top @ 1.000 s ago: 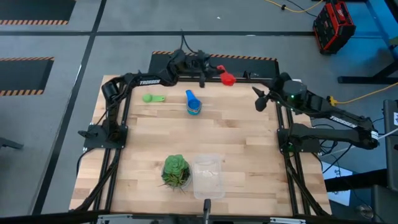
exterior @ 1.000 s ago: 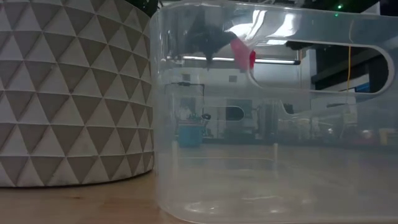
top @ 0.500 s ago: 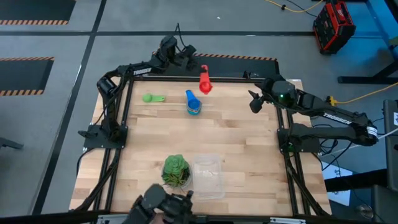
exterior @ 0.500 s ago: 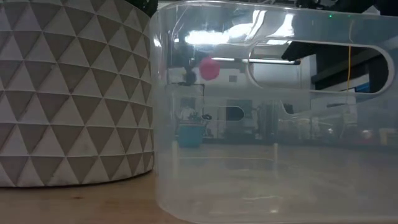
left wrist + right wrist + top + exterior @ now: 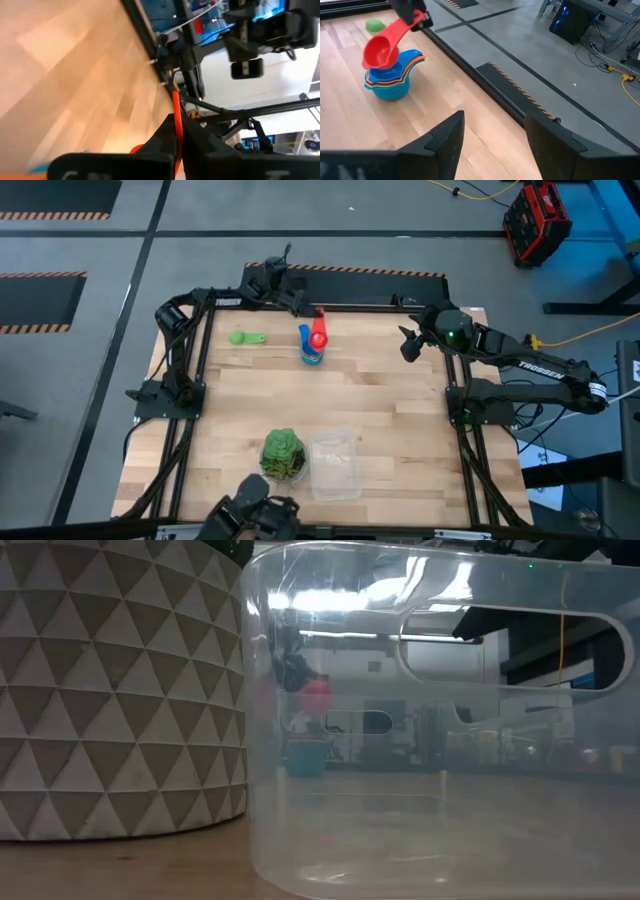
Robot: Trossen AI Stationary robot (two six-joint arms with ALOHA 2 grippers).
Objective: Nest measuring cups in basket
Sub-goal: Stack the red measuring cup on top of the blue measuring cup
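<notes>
Change since a second ago: the left gripper (image 5: 300, 303) has carried the red measuring cup (image 5: 319, 337) from the far table edge inward; the cup now hangs just above the nested stack of cups (image 5: 311, 353). The right gripper (image 5: 408, 344) has shifted slightly toward the table's middle. A black jointed robot arm has appeared at the near table edge.

Left gripper: fingers pressed together on the red cup's thin flat handle (image 5: 176, 120), bowl hanging ahead of the fingertips.

Right gripper: fingers (image 5: 447, 142) spread apart, holding nothing, well off to the side of the stack.

Red measuring cup: smooth glossy plastic, round bowl, tilted, mouth open toward the right wrist camera (image 5: 381, 50).

Stack of cups: blue outer cup with lighter blue and an orange rim showing inside (image 5: 390, 77), handles fanned to one side.

Green measuring cup (image 5: 246, 337): lies alone on the wood, beyond the stack from the right gripper.

Basket (image 5: 335, 463): clear, rounded-cornered plastic tub with a slot handle (image 5: 500, 645), at the near edge, well apart from both grippers.

Leafy ball (image 5: 283, 452): green, just beside the basket.

Table (image 5: 400, 420): pale wood planks.
</notes>
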